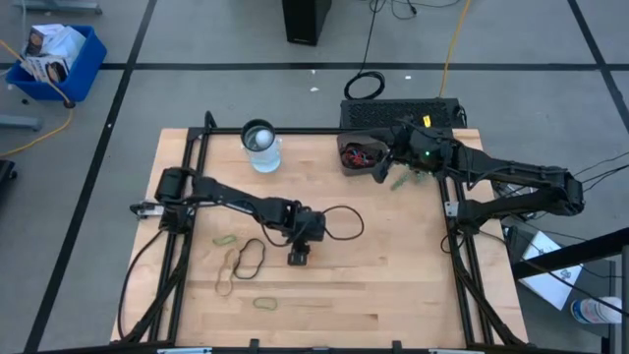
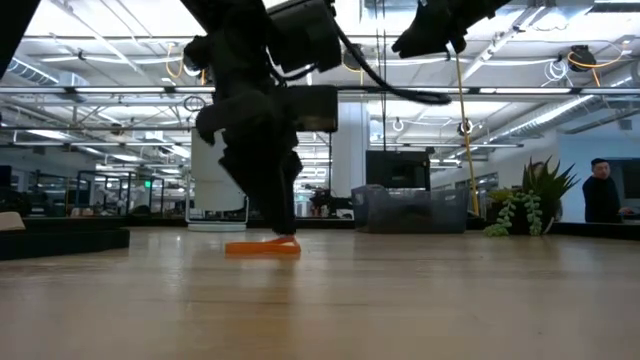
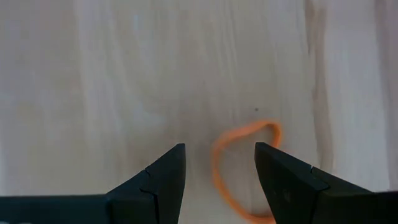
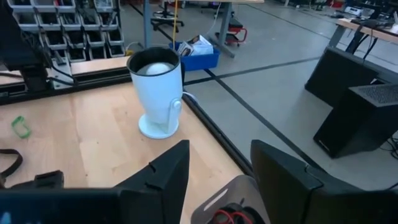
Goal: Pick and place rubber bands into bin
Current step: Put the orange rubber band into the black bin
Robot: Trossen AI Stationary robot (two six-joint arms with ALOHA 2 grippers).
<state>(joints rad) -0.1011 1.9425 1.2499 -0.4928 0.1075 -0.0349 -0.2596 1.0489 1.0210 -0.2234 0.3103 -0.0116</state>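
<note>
Left gripper (image 3: 217, 180) low over the table (image 1: 393, 275), fingers spread wide astride an orange band (image 3: 239, 165) — lined up to pinch. Right gripper (image 4: 214, 171) open, empty, above the bin (image 1: 360, 153) — just waiting there.

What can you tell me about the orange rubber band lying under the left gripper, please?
The orange rubber band is a thin, floppy loop lying flat on the pale wooden table, bent into an uneven oval. The left gripper hovers open right above it, one side of the loop between its fingers. In the low view it shows as a flat orange strip.
</note>
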